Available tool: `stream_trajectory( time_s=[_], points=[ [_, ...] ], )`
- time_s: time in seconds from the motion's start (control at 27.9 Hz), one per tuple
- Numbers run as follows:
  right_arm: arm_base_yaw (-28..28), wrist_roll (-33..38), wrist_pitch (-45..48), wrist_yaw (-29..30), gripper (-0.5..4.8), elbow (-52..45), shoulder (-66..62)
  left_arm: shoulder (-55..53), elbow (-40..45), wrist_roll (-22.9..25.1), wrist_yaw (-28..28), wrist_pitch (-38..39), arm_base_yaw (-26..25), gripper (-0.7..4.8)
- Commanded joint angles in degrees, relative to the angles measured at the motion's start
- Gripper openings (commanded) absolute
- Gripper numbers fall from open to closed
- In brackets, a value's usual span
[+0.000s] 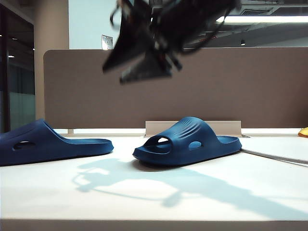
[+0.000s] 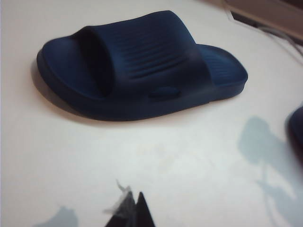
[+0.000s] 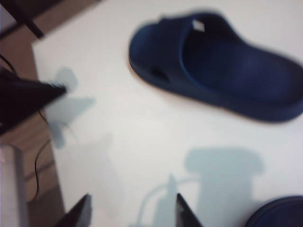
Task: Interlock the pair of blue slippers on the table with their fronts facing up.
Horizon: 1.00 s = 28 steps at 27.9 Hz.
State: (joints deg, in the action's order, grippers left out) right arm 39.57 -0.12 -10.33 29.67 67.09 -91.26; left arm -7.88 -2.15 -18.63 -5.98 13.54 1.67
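Note:
Two blue slippers rest sole-down on the table [image 1: 144,202], straps up and apart from each other: one at the left edge [image 1: 48,142], one in the middle [image 1: 190,142]. My right gripper [image 1: 114,75] hangs blurred high above the gap between them, touching neither. In the right wrist view it [image 3: 132,213] is open with nothing between its fingers; one slipper [image 3: 218,66] lies ahead and another's rim [image 3: 279,213] shows at the corner. My left gripper [image 2: 132,208] is shut and empty, hovering short of a slipper [image 2: 142,66].
A brown partition panel [image 1: 240,86] runs behind the table, with a low beige stand [image 1: 226,126] at its foot. A yellow object [image 1: 303,132] sits at the far right edge. A thin strip [image 1: 274,156] lies on the table's right side.

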Motion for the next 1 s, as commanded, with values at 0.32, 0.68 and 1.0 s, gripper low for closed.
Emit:
stream_trajectory(
  time_s=[0.32, 0.68, 1.0],
  points=[
    [0.07, 6.82, 0.20, -7.06, 1.38, 0.24, 16.83, -0.09, -4.94, -12.68, -3.52, 2.78, -0.02, -0.05],
    [0.00, 10.80, 1.68, -25.24, 1.02, -5.55, 28.50, -1.14, -14.32, -22.47, -10.99, 4.48, 0.00, -0.05],
    [-1.03, 11.10, 4.31, -27.61, 1.02, -14.78, 32.74, -12.98, -34.49, -10.19, -10.80, 11.08, 0.02, -0.05]
  ],
)
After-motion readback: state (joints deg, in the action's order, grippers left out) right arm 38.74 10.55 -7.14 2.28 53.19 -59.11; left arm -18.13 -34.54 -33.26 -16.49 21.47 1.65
